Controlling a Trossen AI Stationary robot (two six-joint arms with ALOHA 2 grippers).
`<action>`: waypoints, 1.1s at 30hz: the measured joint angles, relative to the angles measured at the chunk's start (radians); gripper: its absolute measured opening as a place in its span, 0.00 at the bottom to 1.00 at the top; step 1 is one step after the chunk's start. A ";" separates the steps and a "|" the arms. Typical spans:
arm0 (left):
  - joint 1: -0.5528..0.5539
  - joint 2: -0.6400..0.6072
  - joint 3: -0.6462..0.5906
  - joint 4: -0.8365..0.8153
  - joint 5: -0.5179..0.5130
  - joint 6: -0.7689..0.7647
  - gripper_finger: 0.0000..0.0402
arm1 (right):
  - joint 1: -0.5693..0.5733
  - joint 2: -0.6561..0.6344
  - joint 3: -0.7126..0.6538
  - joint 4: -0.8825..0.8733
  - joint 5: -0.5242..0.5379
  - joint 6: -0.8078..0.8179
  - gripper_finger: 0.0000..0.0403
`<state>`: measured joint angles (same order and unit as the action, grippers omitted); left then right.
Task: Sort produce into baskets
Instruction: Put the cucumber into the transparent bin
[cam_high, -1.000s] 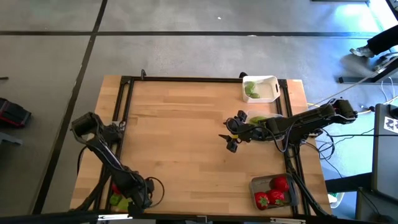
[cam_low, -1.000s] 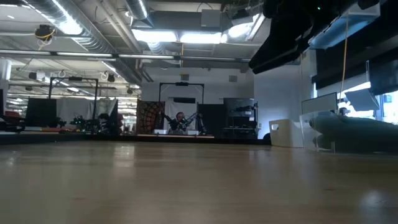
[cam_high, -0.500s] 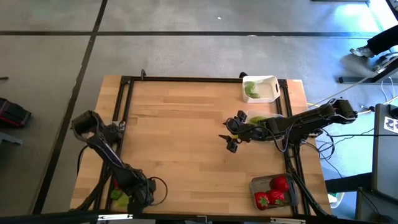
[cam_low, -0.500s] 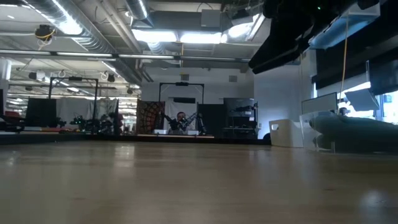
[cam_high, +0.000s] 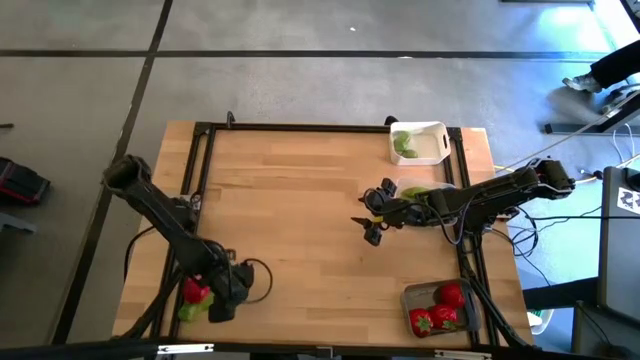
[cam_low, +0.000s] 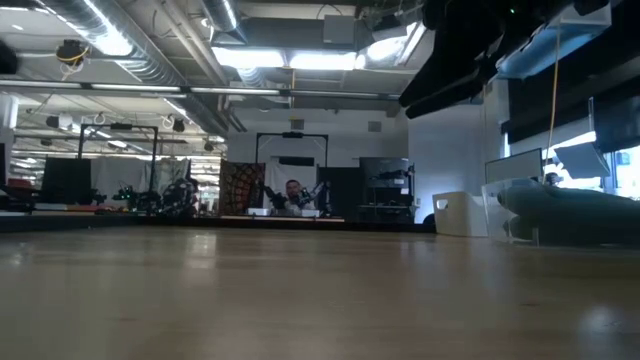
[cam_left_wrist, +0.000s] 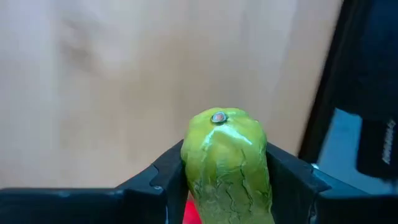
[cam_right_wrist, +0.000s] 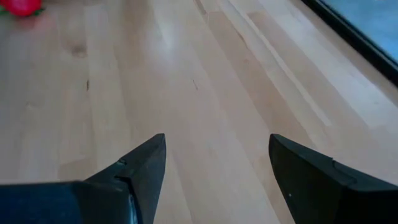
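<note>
My left gripper (cam_high: 216, 303) is near the table's near left corner, shut on a green pod (cam_left_wrist: 227, 158). In the high view the green pod (cam_high: 190, 312) shows just left of the gripper, with a red tomato (cam_high: 195, 292) beside it. A bit of red (cam_left_wrist: 191, 215) shows under the pod in the left wrist view. My right gripper (cam_high: 371, 217) is open and empty above the bare table right of centre. The white basket (cam_high: 434, 131) holds green pieces. The clear basket (cam_high: 412, 186) lies under my right arm. The dark grey basket (cam_high: 410, 296) holds red tomatoes. My left gripper pinches the green pod between its two fingers (cam_left_wrist: 166, 171), one on each long side (cam_left_wrist: 194, 163). The fingers lie along the pod, and its rounded end (cam_left_wrist: 219, 119) sticks out past the fingertips. The pod is clear of the table.
A black frame (cam_high: 196, 160) runs along the table's left, far and right edges. The three baskets stand along the right edge. The middle of the wooden table (cam_high: 290, 210) is bare. In the low view my right arm (cam_low: 460, 60) hangs at the upper right.
My left arm's elbow has swung toward the table's far left, and its gripper has gone a little way from the near edge toward the table's middle. The red tomato now shows more fully beside it. My right arm has kept still.
</note>
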<state>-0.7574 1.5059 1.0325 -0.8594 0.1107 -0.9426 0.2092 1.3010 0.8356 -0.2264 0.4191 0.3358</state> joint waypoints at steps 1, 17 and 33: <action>0.009 -0.015 0.000 -0.012 -0.020 0.014 0.41 | 0.000 0.000 0.000 0.001 -0.004 0.000 0.66; 0.070 -0.193 -0.001 -0.279 -0.281 0.152 0.41 | 0.000 0.072 0.002 0.100 -0.091 0.041 0.96; 0.122 -0.304 -0.002 0.139 -0.794 0.505 0.41 | 0.001 0.136 0.000 0.548 -0.164 -0.074 0.89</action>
<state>-0.6353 1.2014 1.0306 -0.7207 -0.6831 -0.4375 0.2100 1.4372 0.8356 0.3220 0.2548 0.2617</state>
